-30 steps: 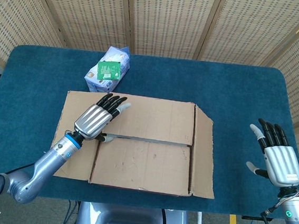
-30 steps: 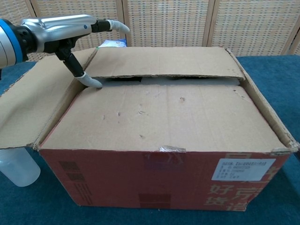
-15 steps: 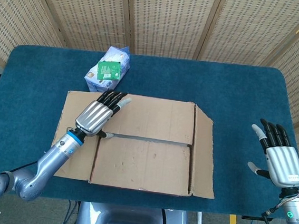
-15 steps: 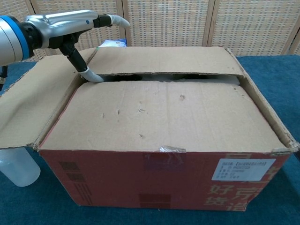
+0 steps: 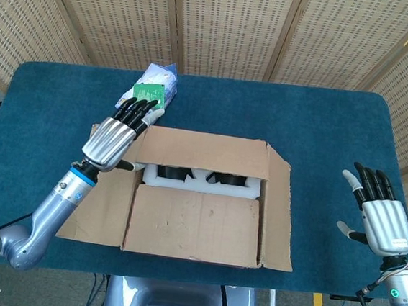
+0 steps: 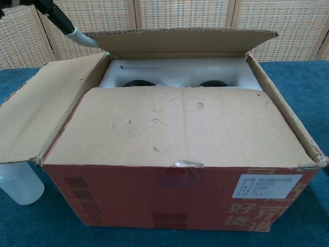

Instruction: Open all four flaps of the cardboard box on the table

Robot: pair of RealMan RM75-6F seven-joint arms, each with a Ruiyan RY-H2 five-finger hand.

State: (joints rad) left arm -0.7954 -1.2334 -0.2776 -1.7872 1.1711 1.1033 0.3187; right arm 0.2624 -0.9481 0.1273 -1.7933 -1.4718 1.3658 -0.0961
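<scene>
The cardboard box (image 5: 200, 196) stands mid-table. Its far flap (image 5: 204, 149) is raised, and white foam packing (image 5: 201, 179) with two dark hollows shows beneath. The near flap (image 5: 193, 224) lies flat over the box. The left flap (image 5: 102, 201) and the right flap (image 5: 276, 211) are folded outward. My left hand (image 5: 112, 143) is at the far flap's left corner with its fingers straight. Its thumb tip (image 6: 79, 37) touches that flap (image 6: 180, 43) from below. My right hand (image 5: 382, 217) hovers open, clear of the box, by the table's right edge.
A blue and white packet (image 5: 148, 93) with a green label lies just behind the box, under my left fingertips. A translucent plastic bottle (image 6: 18, 185) lies by the box's front left corner. Blue cloth (image 5: 336, 137) covers the table.
My left hand has moved up and back, and its thumb has lifted the far flap from nearly flat to raised, uncovering the foam packing. The right hand has barely moved.
</scene>
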